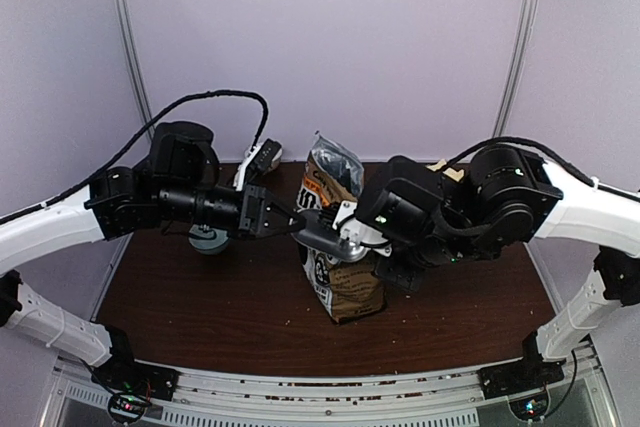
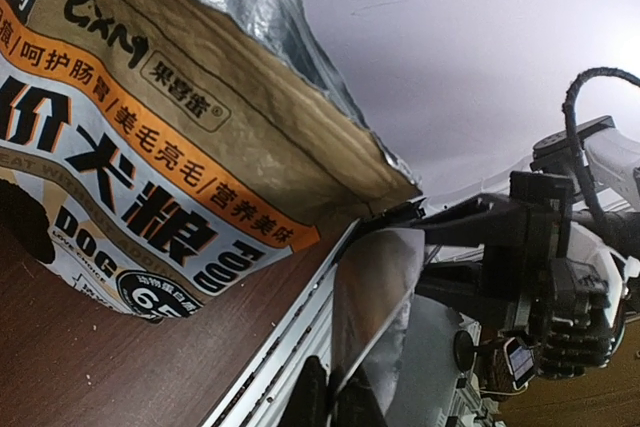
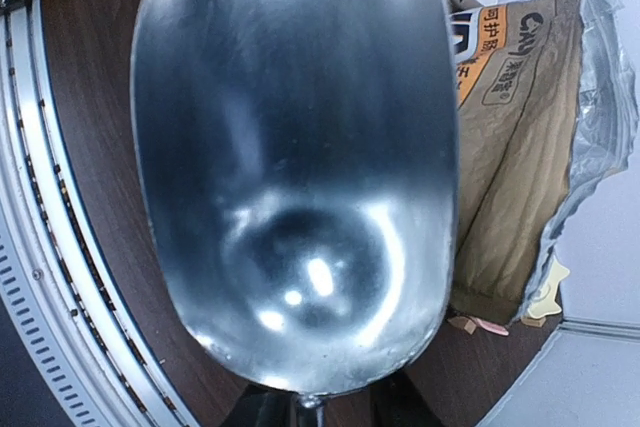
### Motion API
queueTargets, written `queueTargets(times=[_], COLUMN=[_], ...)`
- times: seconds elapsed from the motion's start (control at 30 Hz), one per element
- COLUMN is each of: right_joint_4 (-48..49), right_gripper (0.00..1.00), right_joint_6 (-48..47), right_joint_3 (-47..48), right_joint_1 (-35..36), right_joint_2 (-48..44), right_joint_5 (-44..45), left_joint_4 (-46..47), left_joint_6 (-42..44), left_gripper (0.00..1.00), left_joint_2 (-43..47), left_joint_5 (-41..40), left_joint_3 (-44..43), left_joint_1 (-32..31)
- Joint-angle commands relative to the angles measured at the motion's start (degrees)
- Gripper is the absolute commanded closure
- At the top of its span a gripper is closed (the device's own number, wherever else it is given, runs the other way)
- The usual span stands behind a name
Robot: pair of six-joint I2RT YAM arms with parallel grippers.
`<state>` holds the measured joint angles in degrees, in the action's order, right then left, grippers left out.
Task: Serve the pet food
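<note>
No kibble shows anywhere. The pet food is presumably inside the brown kraft CXM dog-food bag (image 1: 350, 287), which stands upright in the middle of the table (image 1: 200, 297) with its foil-lined mouth open. Close beside the bag, a metal scoop (image 3: 290, 177) hangs between the two arms, its bowl bare and shiny.

The left gripper (image 1: 293, 221) is pinched tight on the scoop's front lip. The handle runs between the fingers of the right gripper (image 3: 315, 409); whether they press on it cannot be told.

This looks like a hand-over or a shared steadying of the scoop ahead of a dip. Next, one arm needs a sole, firm hold, then must angle the lip into the bag's mouth without tipping the bag. A round grey dish (image 1: 207, 240), half hidden under the left arm, is the likely destination.
</note>
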<state>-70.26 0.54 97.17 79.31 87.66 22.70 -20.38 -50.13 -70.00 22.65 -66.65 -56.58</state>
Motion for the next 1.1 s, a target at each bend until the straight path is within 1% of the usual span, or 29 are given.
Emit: queueTargets(times=[0.0,0.03,0.1,0.13,0.2,0.27,0.4,0.53,0.57,0.6,0.7,0.77,0.87,0.97,1.07], right_joint_4=[8.08,9.64,13.28,15.02,18.43,22.74,33.87,50.58,54.71,58.82,68.93,71.47,71.50,71.91,72.11], right_gripper=[0.55,0.45,0.29,0.23,0.15,0.10,0.09,0.09,0.09,0.09,0.10,0.13,0.17,0.18,0.23], right_joint_6=[1.33,1.72,2.62,3.24,4.71,6.72,13.79,25.06,28.03,30.84,37.98,40.33,41.28,42.41,43.28], right_joint_3=[-2.70,-3.55,-5.35,-6.08,-7.35,-9.40,-17.08,-25.84,-28.37,-30.54,-36.26,-37.93,-38.10,-38.35,-38.15], right_joint_1=[0.10,0.06,-0.24,-0.59,-1.65,-3.18,-8.25,-14.26,-15.76,-17.31,-21.11,-21.88,-22.05,-22.05,-22.04], right_joint_2=[-3.45,-4.83,-7.90,-9.31,-12.37,-15.50,-21.47,-27.21,-28.37,-29.28,-31.19,-31.40,-30.73,-29.95,-29.15], right_joint_5=[3.58,3.42,2.74,1.67,-1.29,-4.95,-14.60,-27.83,-29.61,-34.00,-40.63,-42.66,-45.10,-47.10,-48.61], left_joint_4=[7.61,8.45,10.52,11.59,13.43,15.40,19.44,24.64,26.07,27.02,28.44,29.65,29.43,28.62,28.24], left_joint_6=[-2.39,-2.61,-3.20,-3.31,-3.50,-3.51,-3.60,-3.94,-4.07,-4.15,-4.17,-4.46,-4.65,-4.59,-4.42], left_gripper=[1.00,1.00,1.00,1.00,1.00,1.00,1.00,1.00,1.00,1.00,1.00,1.00,1.00,1.00,1.00], left_joint_2=[2.27,2.77,3.73,4.18,5.23,6.29,8.07,9.59,9.90,10.09,10.40,10.61,10.83,10.62,10.16], left_joint_5=[-0.59,-1.26,-2.39,-2.82,-3.87,-4.94,-6.04,-6.79,-6.71,-6.54,-5.66,-5.02,-5.16,-5.12,-4.76], left_joint_3=[2.86,3.33,4.40,4.92,5.97,6.98,9.06,11.25,11.62,11.79,11.92,12.35,12.47,12.14,11.90], left_joint_1=[-0.64,-0.56,-0.55,-0.55,-0.49,-0.38,-0.07,0.15,0.23,0.24,0.24,0.24,0.24,0.24,0.24])
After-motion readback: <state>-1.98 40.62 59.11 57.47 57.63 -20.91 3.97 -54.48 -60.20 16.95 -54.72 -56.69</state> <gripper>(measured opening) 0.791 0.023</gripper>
